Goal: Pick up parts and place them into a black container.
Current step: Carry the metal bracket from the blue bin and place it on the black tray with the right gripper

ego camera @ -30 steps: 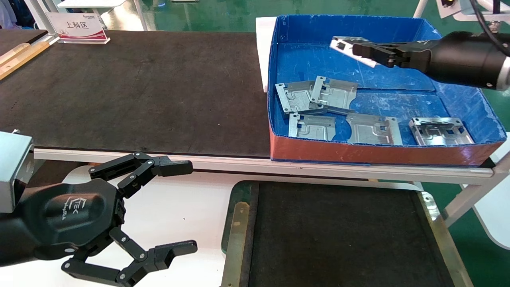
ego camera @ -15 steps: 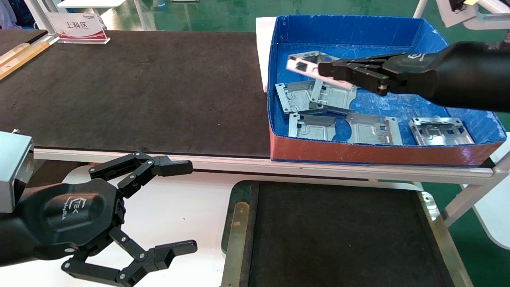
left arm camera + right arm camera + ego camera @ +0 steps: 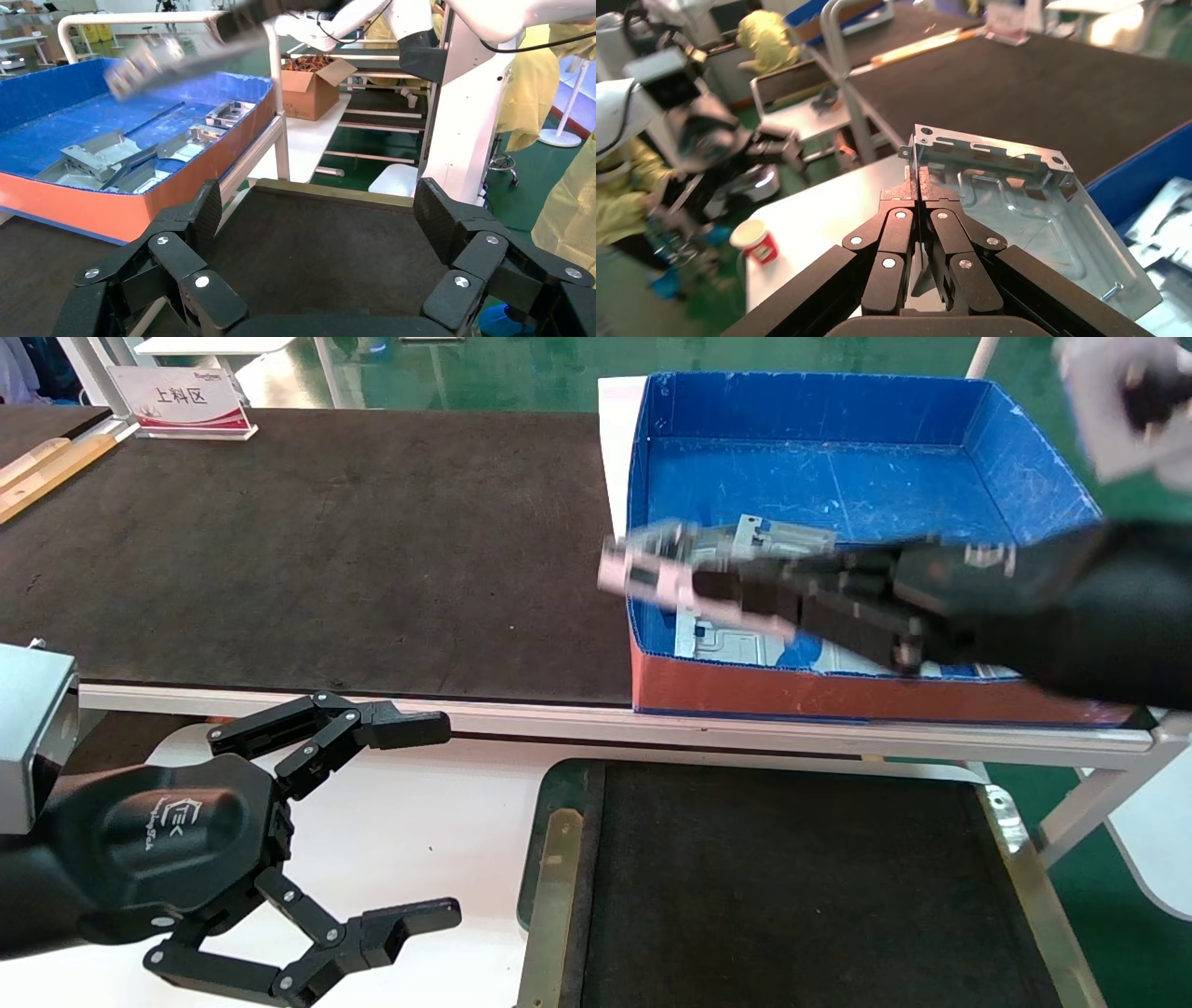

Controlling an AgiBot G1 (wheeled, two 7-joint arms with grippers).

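Note:
My right gripper (image 3: 703, 589) is shut on the edge of a silver-grey part (image 3: 643, 570) and carries it in the air over the front left corner of the blue box (image 3: 838, 458). In the right wrist view the fingers (image 3: 917, 184) pinch a bent edge tab of that part (image 3: 1011, 203). More parts (image 3: 778, 537) lie in the box, partly hidden by the arm. The black container (image 3: 549, 803) sits below and nearer, its dark floor bare. My left gripper (image 3: 447, 822) is parked open to the left of the container, and its wrist view shows the left gripper (image 3: 320, 210) looking across the container (image 3: 330, 189).
A long black table mat (image 3: 326, 542) stretches left of the blue box, with a small sign (image 3: 182, 398) at its far edge. A white tabletop (image 3: 419, 784) lies to the left of the container. A red and white cup (image 3: 756, 242) stands on a white table in the right wrist view.
My right gripper has carried the part from the back of the blue box leftward and nearer, to its front left corner. The left arm has not moved.

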